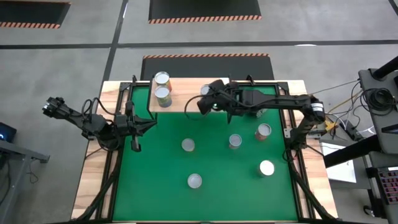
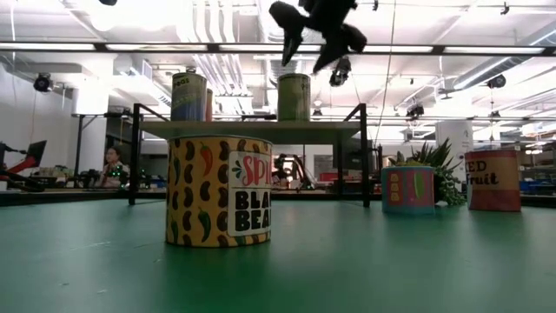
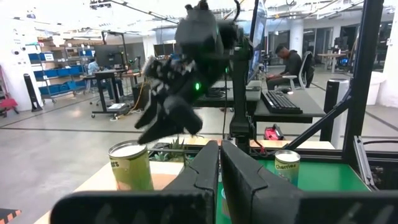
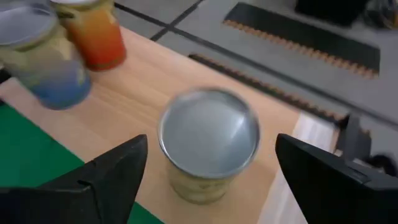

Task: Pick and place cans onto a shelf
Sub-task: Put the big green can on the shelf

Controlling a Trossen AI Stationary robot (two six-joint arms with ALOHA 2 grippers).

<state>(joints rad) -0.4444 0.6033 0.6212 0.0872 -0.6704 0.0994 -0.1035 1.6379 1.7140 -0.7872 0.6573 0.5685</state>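
Note:
The light-wood shelf (image 1: 186, 102) stands at the table's far edge on black legs. Two cans (image 1: 162, 87) stand on its left part, and a third can with a pale label (image 4: 208, 134) stands on its base near the middle. My right gripper (image 4: 209, 146) is open and hovers just above this third can, one finger on either side, touching nothing; the low view shows the right gripper (image 2: 304, 59) clear above the can's top (image 2: 294, 78). My left gripper (image 1: 135, 126) is shut and empty at the table's left edge.
Several cans stand on the green table: a black-bean can (image 2: 219, 191), others in the high view (image 1: 188, 145), (image 1: 235, 141), (image 1: 263, 132), (image 1: 266, 168), (image 1: 194, 181). A potted plant (image 2: 430, 161) stands at the far right. A person sits in the room beyond (image 3: 289, 62).

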